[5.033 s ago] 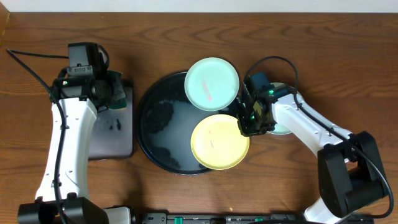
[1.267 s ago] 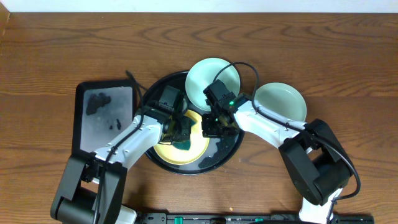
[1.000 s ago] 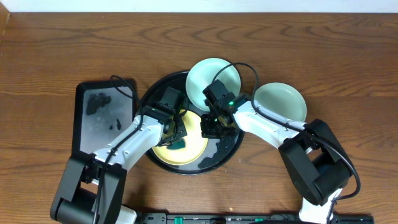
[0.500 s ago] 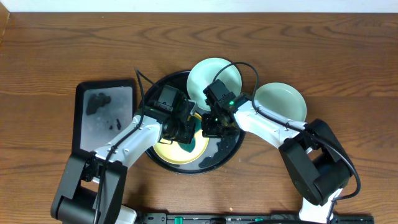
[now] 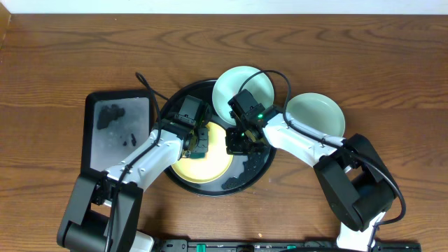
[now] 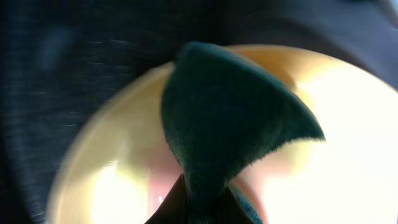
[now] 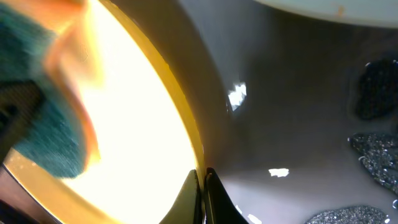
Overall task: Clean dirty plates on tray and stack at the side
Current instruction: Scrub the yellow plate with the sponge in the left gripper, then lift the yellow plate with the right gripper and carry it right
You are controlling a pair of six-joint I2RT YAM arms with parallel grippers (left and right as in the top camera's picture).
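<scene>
Fig. View of the worktop (image 5: 364, 56) as I see it from the console. The yellow plate (image 5: 204, 166) lies inside the round black tray (image 5: 173, 112). My left gripper (image 5: 197, 141) is clamped on a dark green sponge (image 6: 230, 118) pressed to the plate's face. My right gripper (image 7: 203, 191) is pinched together on the plate's right rim. One mint plate (image 5: 241, 87) overlaps the tray's far right rim. The second mint plate (image 5: 315, 115) sits on the worktop right of the tray. A small rectangular tray (image 5: 115, 150) lies at left. Wet patches mark the round tray's floor.
</scene>
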